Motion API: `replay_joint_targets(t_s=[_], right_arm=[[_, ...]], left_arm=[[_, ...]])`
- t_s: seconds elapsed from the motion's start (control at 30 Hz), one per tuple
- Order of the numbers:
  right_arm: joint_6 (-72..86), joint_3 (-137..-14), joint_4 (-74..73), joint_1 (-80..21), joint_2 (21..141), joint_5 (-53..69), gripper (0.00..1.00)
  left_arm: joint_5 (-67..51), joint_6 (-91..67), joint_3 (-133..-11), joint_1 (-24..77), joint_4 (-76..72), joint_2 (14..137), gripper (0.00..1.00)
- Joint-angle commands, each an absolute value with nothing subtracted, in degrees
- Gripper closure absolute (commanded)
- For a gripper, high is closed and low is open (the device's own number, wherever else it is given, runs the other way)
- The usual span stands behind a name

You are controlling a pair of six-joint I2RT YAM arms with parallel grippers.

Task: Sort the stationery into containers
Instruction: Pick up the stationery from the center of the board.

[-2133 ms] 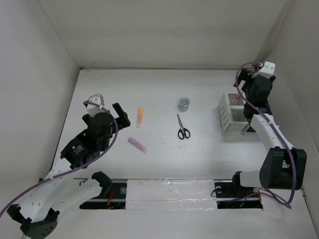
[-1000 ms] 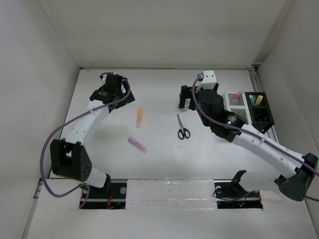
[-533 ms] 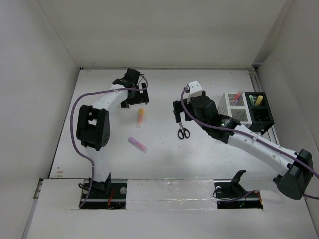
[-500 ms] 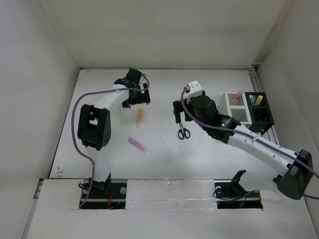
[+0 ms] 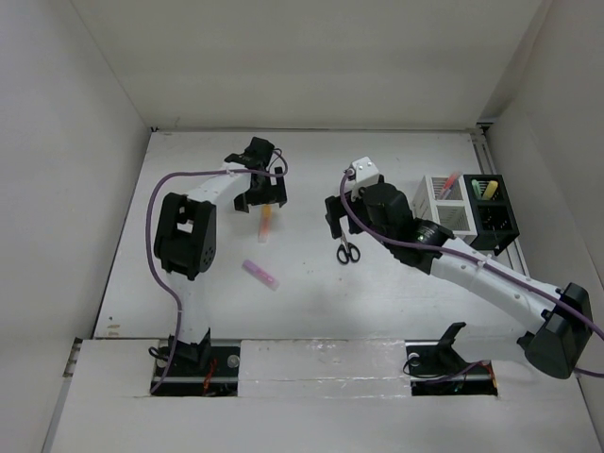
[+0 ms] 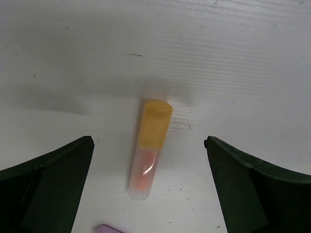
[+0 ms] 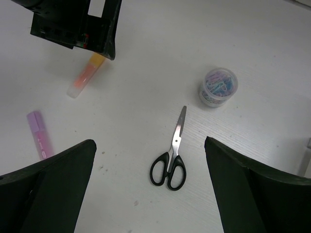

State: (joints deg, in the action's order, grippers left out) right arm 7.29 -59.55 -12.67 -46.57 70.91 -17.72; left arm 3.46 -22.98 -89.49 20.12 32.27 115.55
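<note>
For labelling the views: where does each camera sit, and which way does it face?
Top external: above and behind the bases, looking down on the table; both arms, left claw and right claw, show.
Left wrist: on the left arm, facing down at the orange highlighter; its own fingers frame it.
Right wrist: on the right arm, facing down at the scissors; its own fingers show low.
Shared: the orange highlighter appears in all three.
</note>
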Motion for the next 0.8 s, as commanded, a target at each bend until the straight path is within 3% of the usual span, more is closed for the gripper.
replay_joint_targets(t_s=[0.0, 0.77], right_arm=[[6.7, -59.9, -9.2, -46.4, 70.5, -15.9, 0.0], [6.7, -60.5, -8.7, -47.5, 70.0, -12.6, 0.0]], left_arm=[[3.9, -23.2, -89.6, 20.0, 33.1, 114.8, 0.01], [7.9, -26.0, -86.9, 20.6, 34.2, 114.9, 0.03]])
